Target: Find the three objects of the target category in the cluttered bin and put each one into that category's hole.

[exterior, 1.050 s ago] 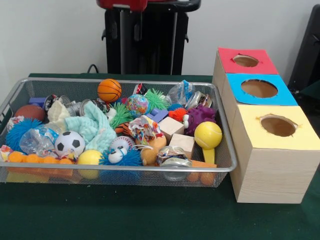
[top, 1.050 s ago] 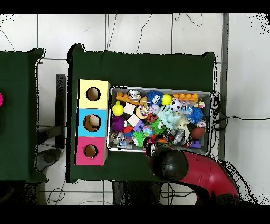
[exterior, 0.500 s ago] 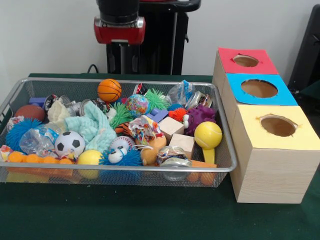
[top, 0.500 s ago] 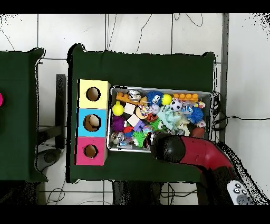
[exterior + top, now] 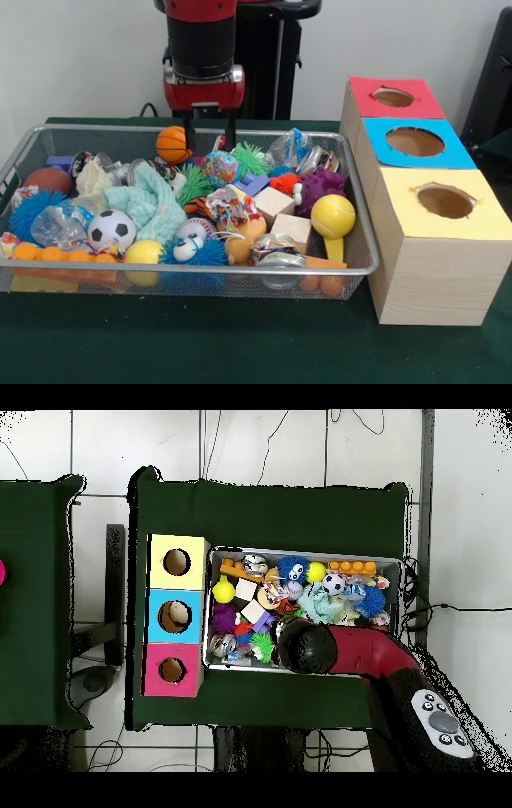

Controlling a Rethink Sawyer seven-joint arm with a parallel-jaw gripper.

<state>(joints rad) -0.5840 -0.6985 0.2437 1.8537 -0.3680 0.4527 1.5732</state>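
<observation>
With its fingers apart and empty, the gripper [image 5: 210, 134] hangs over the bin's [image 5: 48, 132] far edge beside the basketball [image 5: 174, 144], so it should drop straight down, straddling one toy clear of the mesh wall.

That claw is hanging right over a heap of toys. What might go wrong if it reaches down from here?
The gripper, its fingers open, hangs at the wire bin's far side, between the basketball and a green spiky ball. Toys lie tightly packed there, so it may pinch two together or knock the round basketball aside. Coming down, its fingers might also catch on the bin's rear rim, close behind them.
</observation>
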